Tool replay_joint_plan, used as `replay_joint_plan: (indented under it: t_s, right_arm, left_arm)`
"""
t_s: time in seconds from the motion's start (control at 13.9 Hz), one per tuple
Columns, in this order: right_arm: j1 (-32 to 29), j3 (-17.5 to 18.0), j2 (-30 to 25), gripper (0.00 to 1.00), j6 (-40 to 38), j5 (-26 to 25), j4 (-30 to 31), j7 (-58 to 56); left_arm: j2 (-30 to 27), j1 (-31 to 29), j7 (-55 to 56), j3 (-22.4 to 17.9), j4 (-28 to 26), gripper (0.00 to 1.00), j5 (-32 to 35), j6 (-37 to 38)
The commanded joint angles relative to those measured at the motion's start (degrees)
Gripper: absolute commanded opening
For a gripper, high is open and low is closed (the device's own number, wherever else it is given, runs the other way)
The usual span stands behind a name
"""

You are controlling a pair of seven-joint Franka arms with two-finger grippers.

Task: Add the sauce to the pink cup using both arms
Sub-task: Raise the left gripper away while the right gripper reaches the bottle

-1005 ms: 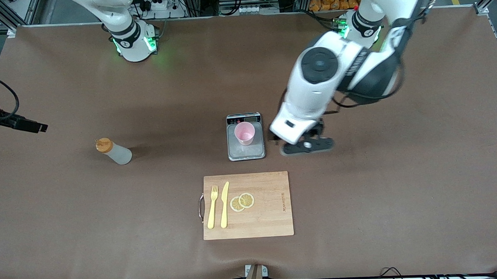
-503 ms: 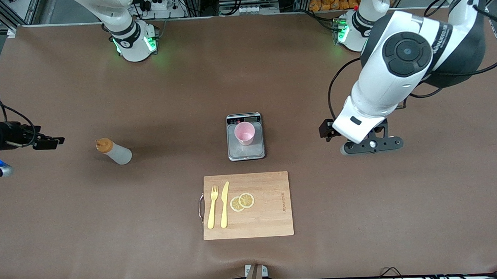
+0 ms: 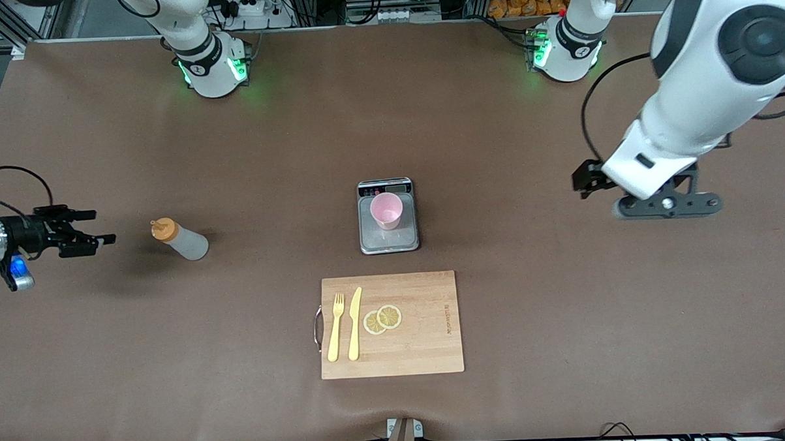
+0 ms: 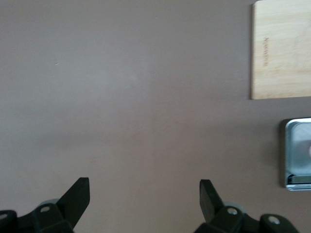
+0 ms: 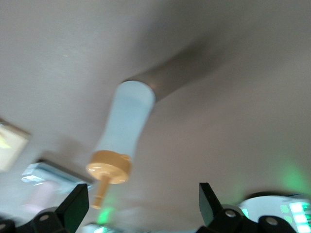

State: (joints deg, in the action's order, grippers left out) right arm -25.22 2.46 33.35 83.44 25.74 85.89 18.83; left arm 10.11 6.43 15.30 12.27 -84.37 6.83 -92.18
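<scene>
The squeeze bottle (image 3: 183,241), whitish with an orange nozzle cap (image 3: 163,229), stands on the brown table toward the right arm's end. My right gripper (image 3: 102,227) is open and empty, level with the bottle and a short gap from its cap. The right wrist view shows the bottle (image 5: 125,121) ahead of the open fingers. The pink cup (image 3: 386,211) stands on the grey scale (image 3: 389,241) at mid-table. My left gripper (image 3: 667,205) is open and empty over bare table toward the left arm's end, well apart from the scale. The sauce itself does not show.
A wooden cutting board (image 3: 429,337) lies nearer the front camera than the scale, with a yellow fork (image 3: 335,327), a yellow knife (image 3: 354,323) and two lemon slices (image 3: 382,319) on it. The left wrist view shows the board's corner (image 4: 282,48) and the scale's edge (image 4: 296,155).
The left arm has swung away from beside the scale toward its own end of the table. The right gripper has come in toward the bottle.
</scene>
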Motion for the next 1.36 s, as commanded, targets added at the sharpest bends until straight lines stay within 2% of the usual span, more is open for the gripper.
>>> replay_joint_plan:
  t_s: [0.0, 0.22, 0.36, 0.5, 0.86, 1.08, 1.29]
  right_arm:
    - [-3.09, 1.06, 7.07, 1.00, -1.18, 8.52, -2.93, 4.71]
    - [-2.99, 1.14, 9.88, 1.00, -0.91, 9.50, -2.84, 7.70]
    - [-3.00, 1.14, 12.34, 1.00, -0.83, 13.26, -2.84, 7.36]
    - [-2.74, 1.14, 14.55, 1.00, -0.13, 15.47, -2.92, 7.62]
    - [-2.21, 1.14, 16.13, 1.00, 0.32, 15.74, -2.31, 8.06]
    - [-1.07, 1.14, 16.92, 1.00, 0.14, 15.74, -2.14, 7.89]
    - [-0.36, 1.23, 17.63, 1.00, 0.05, 15.74, -1.87, 7.36]
  left_arm:
    - [-8.25, -0.18, -3.08, -1.81, -8.08, 1.00, -1.90, -0.28]
    - [-9.41, -3.52, -3.52, -1.72, -6.78, 1.00, -2.25, 3.75]
    - [-10.81, -4.84, -10.25, -2.25, -6.33, 1.00, -2.34, 5.69]
    - [-11.34, -4.32, -11.87, -5.05, -6.16, 1.00, -3.57, 5.78]
    - [-11.08, -4.23, -10.12, -8.92, -1.50, 1.00, -8.05, 8.42]
    - [-11.17, -3.97, -5.21, -8.93, -1.41, 1.00, -8.32, 9.73]
    - [-11.08, -4.23, -5.02, -8.32, -1.32, 1.00, -8.41, 10.00]
